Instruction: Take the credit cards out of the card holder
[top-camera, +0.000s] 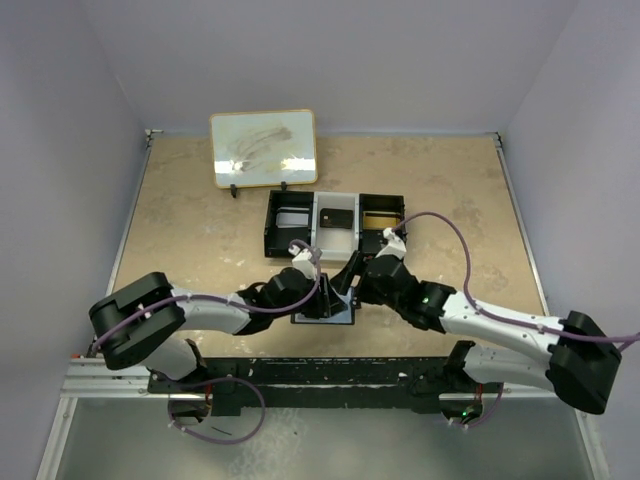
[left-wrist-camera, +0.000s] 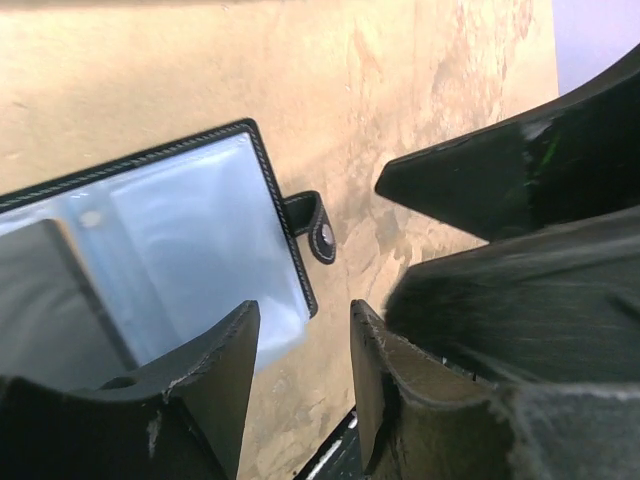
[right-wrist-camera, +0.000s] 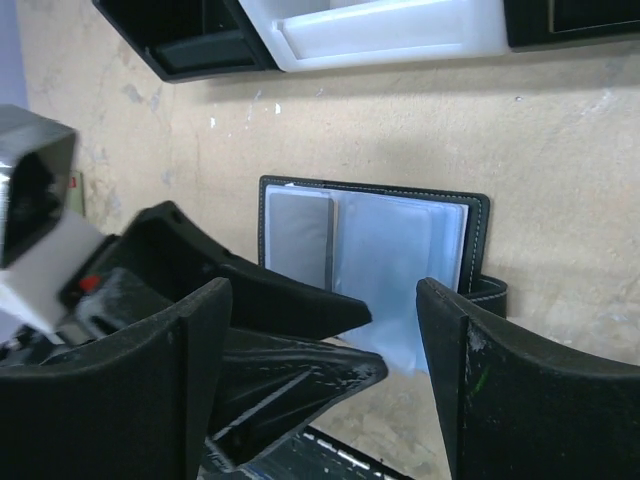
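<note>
The card holder (top-camera: 336, 316) lies open and flat on the tan table, its shiny blue-grey sleeves (right-wrist-camera: 400, 245) facing up and its closure tab (left-wrist-camera: 316, 226) sticking out to one side. A grey panel (right-wrist-camera: 300, 235) fills its left half; I cannot tell whether that is a card. My left gripper (left-wrist-camera: 300, 318) is low at the holder's edge, open, with the holder's corner and bare table between its fingers; one finger (left-wrist-camera: 225, 370) overlaps the sleeve's corner. My right gripper (right-wrist-camera: 322, 300) hovers just above, jaws wide open and empty, looking down past the left gripper's fingers (right-wrist-camera: 300, 310).
A black-and-white three-compartment tray (top-camera: 268, 226) stands just beyond the holder, with flat items in its compartments. A whiteboard (top-camera: 263, 148) is propped at the back left. The arms' mounting rail (top-camera: 300, 375) runs along the near edge.
</note>
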